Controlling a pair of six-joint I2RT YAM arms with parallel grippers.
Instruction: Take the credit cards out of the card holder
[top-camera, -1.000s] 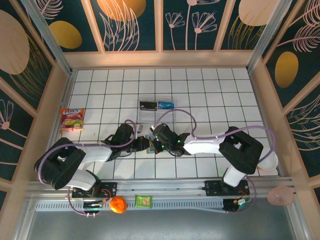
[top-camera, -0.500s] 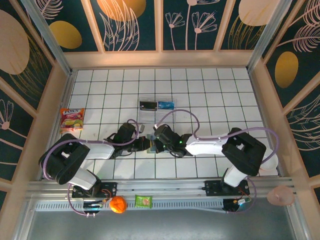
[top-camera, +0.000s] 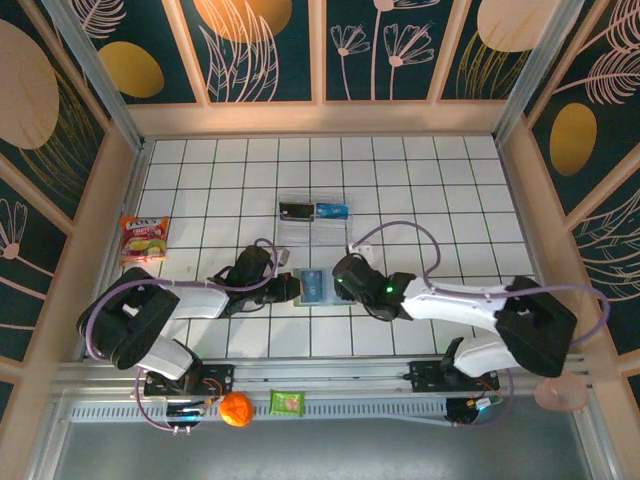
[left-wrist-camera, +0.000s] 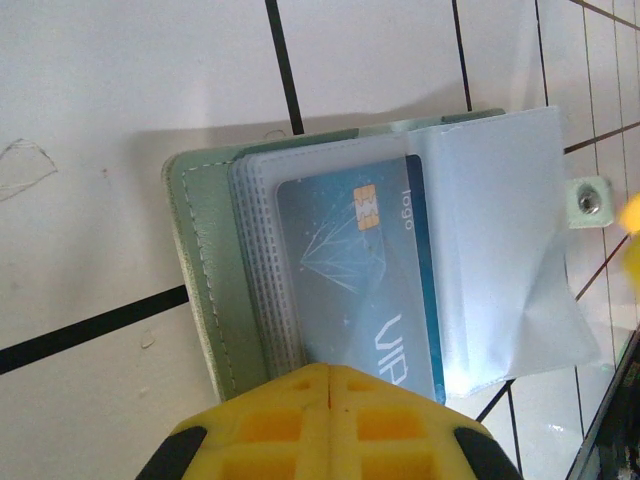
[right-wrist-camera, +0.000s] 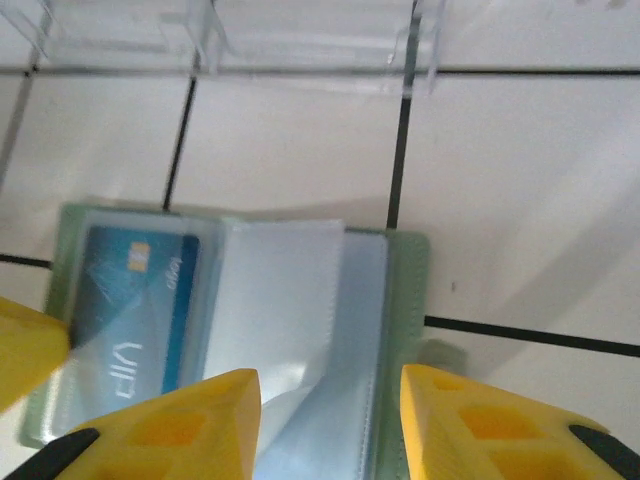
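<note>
Blue credit card (left-wrist-camera: 355, 280) sleeved, card holder (left-wrist-camera: 195, 290) open

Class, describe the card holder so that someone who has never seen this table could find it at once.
On the white tiled table, find the clear tray near the middle and look just on its near side. The card holder lies open there: grey-green, a blue card in its sleeves, unlike the see-through tray.

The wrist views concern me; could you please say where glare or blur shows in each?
Left wrist: glare whitens the clear sleeve beside the blue card; the yellow spot at the right edge is blurred. Right wrist: soft throughout, the fingers and clear tray blurriest.
</note>
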